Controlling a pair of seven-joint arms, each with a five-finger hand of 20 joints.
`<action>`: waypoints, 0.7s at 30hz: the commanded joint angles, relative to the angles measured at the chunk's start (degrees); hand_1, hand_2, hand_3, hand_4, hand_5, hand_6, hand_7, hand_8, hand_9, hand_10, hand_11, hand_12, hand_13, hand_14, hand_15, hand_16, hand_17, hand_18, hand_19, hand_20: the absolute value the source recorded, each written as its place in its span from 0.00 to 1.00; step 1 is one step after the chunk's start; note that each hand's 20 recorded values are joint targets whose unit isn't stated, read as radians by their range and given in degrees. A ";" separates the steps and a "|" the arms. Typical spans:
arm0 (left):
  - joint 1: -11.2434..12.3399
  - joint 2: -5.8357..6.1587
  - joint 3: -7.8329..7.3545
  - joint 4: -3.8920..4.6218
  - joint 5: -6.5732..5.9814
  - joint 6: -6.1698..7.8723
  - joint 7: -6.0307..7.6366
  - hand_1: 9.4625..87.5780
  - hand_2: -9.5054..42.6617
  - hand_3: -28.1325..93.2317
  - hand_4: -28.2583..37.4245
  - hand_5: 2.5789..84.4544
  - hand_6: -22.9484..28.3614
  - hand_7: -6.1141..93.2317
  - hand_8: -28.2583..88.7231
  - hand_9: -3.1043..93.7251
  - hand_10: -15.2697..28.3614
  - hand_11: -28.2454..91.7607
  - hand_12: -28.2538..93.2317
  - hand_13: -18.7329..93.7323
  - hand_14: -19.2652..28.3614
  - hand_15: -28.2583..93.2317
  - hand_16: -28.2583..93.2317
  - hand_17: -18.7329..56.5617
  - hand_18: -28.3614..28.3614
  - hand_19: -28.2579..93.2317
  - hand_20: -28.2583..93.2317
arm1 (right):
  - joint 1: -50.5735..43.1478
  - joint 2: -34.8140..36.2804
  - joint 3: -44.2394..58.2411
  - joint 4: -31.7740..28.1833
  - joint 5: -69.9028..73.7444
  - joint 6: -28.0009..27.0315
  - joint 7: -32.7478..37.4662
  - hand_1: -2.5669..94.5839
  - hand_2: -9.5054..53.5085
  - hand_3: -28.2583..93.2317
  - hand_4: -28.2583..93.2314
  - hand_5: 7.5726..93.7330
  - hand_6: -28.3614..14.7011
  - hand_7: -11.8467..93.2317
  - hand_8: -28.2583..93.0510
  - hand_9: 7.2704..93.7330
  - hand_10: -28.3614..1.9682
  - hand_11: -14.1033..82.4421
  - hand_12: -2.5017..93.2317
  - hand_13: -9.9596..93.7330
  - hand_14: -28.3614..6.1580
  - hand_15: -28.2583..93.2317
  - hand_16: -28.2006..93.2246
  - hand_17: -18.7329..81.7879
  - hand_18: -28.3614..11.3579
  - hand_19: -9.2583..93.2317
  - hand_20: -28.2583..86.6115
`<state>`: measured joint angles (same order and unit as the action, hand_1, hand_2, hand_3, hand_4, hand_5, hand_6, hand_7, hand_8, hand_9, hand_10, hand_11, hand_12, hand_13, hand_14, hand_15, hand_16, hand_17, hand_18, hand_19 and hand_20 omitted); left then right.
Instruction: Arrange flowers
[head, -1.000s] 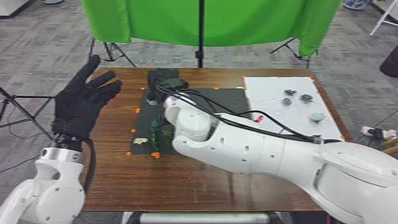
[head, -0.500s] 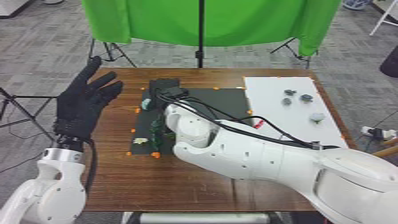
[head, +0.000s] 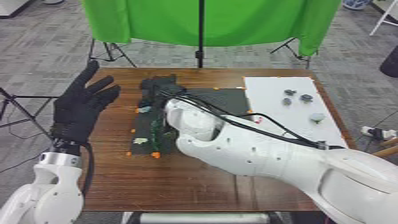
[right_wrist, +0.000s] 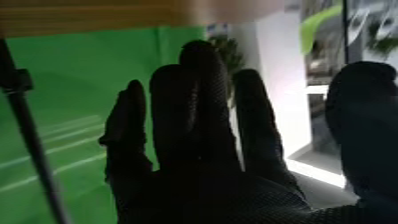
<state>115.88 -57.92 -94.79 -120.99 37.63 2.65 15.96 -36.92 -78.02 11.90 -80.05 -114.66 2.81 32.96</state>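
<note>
My left hand (head: 78, 111) is raised over the table's left side, its fingers straight and spread. Over the far left part of the dark mat (head: 226, 100) is my right hand (head: 158, 90); in the right wrist view that hand (right_wrist: 209, 192) has straight fingers with nothing held between them. A pale blue-green flower (head: 144, 109) lies just nearer than the right hand, partly covered. Green leafy stems (head: 157, 132) run down the mat's left side, beside a small cream flower (head: 140, 141). Several small grey-green blooms (head: 306, 98) and a paler one (head: 317, 117) rest on the white sheet (head: 275, 90).
My right forearm (head: 258, 150) crosses the mat and the table's right half, with loose black cables along it. Small orange pieces (head: 155, 155) dot the mat's edges on the brown table (head: 178, 190). A green cloth (head: 151, 25) hangs behind.
My right hand has come slightly nearer and to the left over the mat, and its forearm has shifted left. My left hand has dipped a little. The pale blue-green flower has moved slightly nearer and to the left; the other flowers look unmoved.
</note>
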 joint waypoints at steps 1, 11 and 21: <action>0.01 -0.30 -0.31 -0.21 0.23 -0.29 -0.31 0.18 0.30 0.87 0.02 0.35 0.54 0.18 0.16 0.36 0.79 0.38 0.34 0.38 1.00 0.61 0.19 0.17 1.00 0.57 0.57 | -0.16 -1.85 3.87 -0.52 -5.03 -16.03 -1.30 0.20 0.19 0.89 0.03 0.30 0.77 0.20 0.15 0.45 0.27 0.83 0.26 0.51 0.32 1.00 0.40 0.26 0.05 0.81 0.74; 9.70 -5.24 -5.28 -3.05 0.90 0.65 -2.58 0.18 0.30 0.87 0.02 0.36 0.54 0.19 0.15 0.36 0.80 0.41 0.34 0.38 1.00 0.63 0.18 0.18 1.00 0.57 0.58 | -12.42 6.65 15.80 -14.22 1.02 -9.24 2.34 0.22 0.25 0.89 0.00 0.38 0.70 0.21 0.15 0.49 0.24 0.65 0.18 0.51 0.29 0.91 0.33 0.28 0.00 0.79 0.72; 17.36 -6.08 -7.32 -4.08 -0.70 2.04 0.27 0.16 0.31 0.87 0.00 0.36 0.53 0.19 0.15 0.36 0.80 0.42 0.33 0.38 1.00 0.63 0.18 0.18 1.00 0.57 0.58 | -30.21 24.55 34.51 -33.13 4.58 0.00 7.22 0.25 0.23 0.84 0.01 0.45 0.65 0.22 0.15 0.54 0.26 0.46 0.18 0.51 0.30 0.83 0.31 0.29 0.00 0.75 0.66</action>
<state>129.01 -63.23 -102.04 -125.55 37.91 3.35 15.09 -55.80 -67.56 34.67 -106.19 -111.07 -1.64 35.55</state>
